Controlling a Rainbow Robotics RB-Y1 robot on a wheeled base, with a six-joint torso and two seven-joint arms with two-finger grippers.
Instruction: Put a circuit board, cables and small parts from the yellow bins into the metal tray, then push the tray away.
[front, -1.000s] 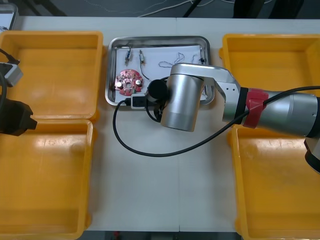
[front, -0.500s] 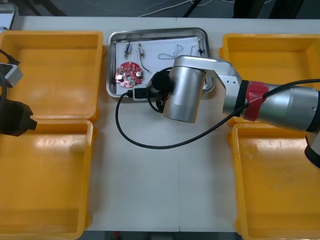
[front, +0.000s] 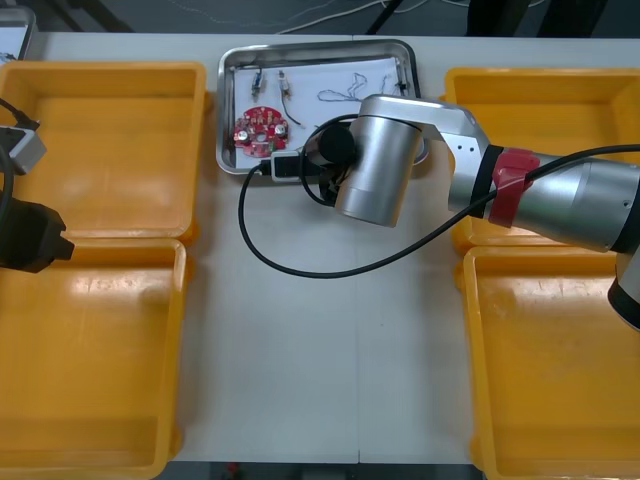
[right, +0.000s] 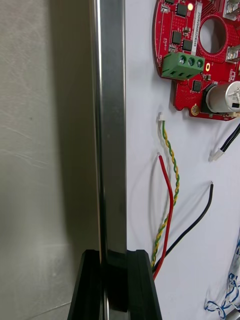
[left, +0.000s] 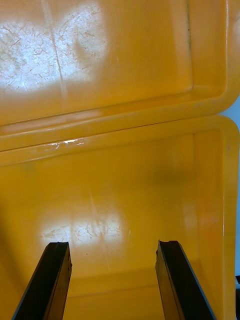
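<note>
**A:** Where is your right claw?

**B:** My right claw (right: 114, 257) is clamped on the tray (right: 111, 125). One finger is outside the metal rim and one inside, on the edge nearest me.

**A:** And what lies past the fingers?

**B:** Just inside the rim, on the white lining, a red wire (right: 168, 200) and a twisted yellow-green wire (right: 173, 172) start beside my inner finger. A black wire (right: 196, 224) lies next to them, and a blue and white wire (right: 224, 303) is off to the side. Farther along the rim sits the round red board (right: 200, 55). Outside the rim is bare tabletop (right: 45, 150).

**A:** What does the view from above add?

**B:** My own wrist covers the claw there. It does show the whole tray at the far middle of the tabletop, between the two far bins (front: 100, 140). The small metal parts (front: 258, 82) lie at its far side, beyond the board. A black lead (front: 300, 270) loops from my wrist across the tabletop.

**A:** And your left claw?

**B:** My left claw (left: 112, 245) hangs with its fingers spread apart and holds nothing. It is parked over the bins on my left.
</note>
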